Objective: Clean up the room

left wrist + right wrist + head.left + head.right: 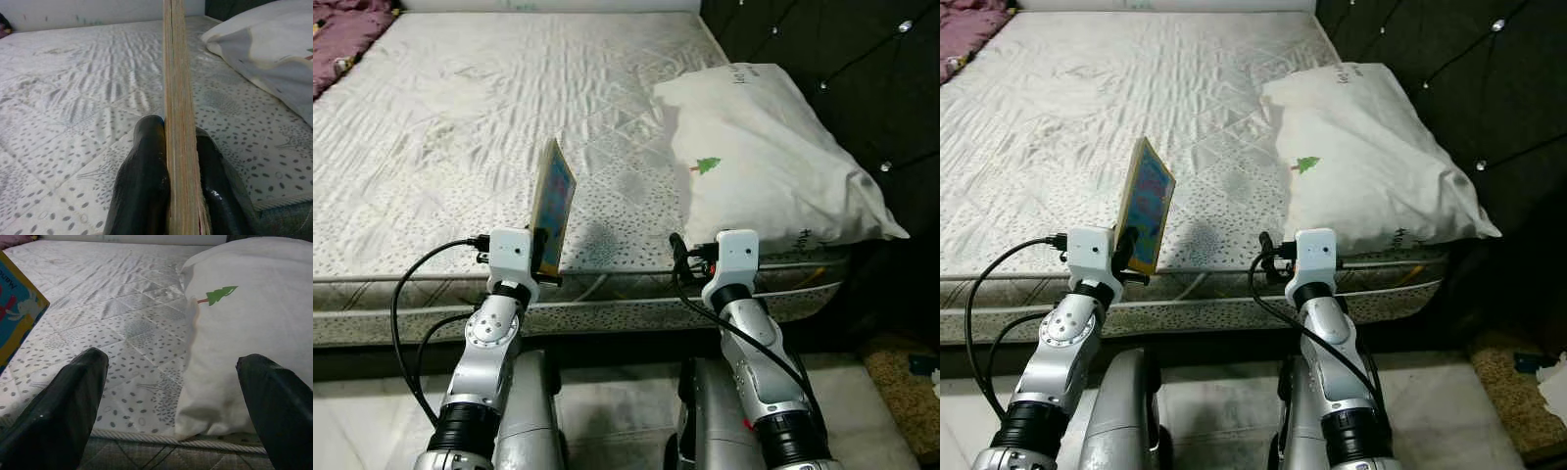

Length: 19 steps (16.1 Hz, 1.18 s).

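A thin, colourful picture book (553, 201) stands upright and edge-on over the front edge of the mattress (460, 117). My left gripper (544, 253) is shut on the book's lower end. In the left wrist view both black fingers (144, 171) press against the book (178, 98) from either side. To its right, my right gripper (690, 257) hovers at the mattress edge, open, with nothing between its fingers (83, 382). It faces the white pillow (244, 323), and a corner of the book (17, 313) is visible beside it.
The white pillow (764, 166), printed with a small green tree, lies at the right end of the bed against a dark tufted headboard (842, 59). A purple blanket (347, 39) lies at the far left corner. A brown rug (901, 382) covers the floor at the right.
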Available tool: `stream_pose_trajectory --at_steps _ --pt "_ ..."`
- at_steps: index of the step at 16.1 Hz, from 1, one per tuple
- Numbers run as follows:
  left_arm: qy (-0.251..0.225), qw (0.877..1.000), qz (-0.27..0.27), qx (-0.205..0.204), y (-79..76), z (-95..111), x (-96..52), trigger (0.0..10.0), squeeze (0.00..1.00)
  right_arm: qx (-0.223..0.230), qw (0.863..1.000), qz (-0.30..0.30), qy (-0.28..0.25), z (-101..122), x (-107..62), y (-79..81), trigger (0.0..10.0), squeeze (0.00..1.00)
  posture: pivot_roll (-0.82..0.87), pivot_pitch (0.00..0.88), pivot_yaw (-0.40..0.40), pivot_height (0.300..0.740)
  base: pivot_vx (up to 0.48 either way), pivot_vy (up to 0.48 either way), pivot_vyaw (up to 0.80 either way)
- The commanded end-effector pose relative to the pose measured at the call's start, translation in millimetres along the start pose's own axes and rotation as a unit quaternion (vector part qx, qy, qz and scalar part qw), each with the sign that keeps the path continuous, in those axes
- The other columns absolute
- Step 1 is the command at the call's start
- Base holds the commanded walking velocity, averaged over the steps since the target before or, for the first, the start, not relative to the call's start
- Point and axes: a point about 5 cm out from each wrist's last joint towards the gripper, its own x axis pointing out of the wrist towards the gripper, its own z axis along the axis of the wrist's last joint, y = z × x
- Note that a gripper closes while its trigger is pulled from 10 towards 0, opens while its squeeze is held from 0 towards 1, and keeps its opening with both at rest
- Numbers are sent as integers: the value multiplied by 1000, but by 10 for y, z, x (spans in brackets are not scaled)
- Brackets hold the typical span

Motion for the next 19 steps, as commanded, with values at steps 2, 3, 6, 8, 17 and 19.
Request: stream_pose_trajectory --at_steps 2,3,6,8,17,19 --pt "-26 1000 -3 0 -4 102 44 10000 0 -4 1000 -4 -4 18 20 -1 10000 0 20 44 10 541 283 0 0" --pt "-27 1000 -4 -3 -8 103 47 10000 0 -5 1000 -4 -4 18 19 -2 10000 0 20 44 10 541 0 0 0" --pt "-25 1000 -8 1 -19 100 42 10000 0 -5 1000 -4 -5 17 13 -3 10000 0 21 49 9 541 0 0 0" --pt "-27 1000 -10 -3 -20 98 44 10000 0 -5 1000 -4 -4 16 13 -2 10000 0 21 49 9 541 0 0 0" --pt "-26 1000 -17 -3 -36 102 63 10000 0 -7 1000 -4 -8 21 28 3 10000 0 21 44 10 496 55 0 0" --pt "-27 999 -30 -7 -65 103 62 10000 0 -8 1000 -5 -8 21 33 0 10000 0 19 42 11 496 126 0 0"
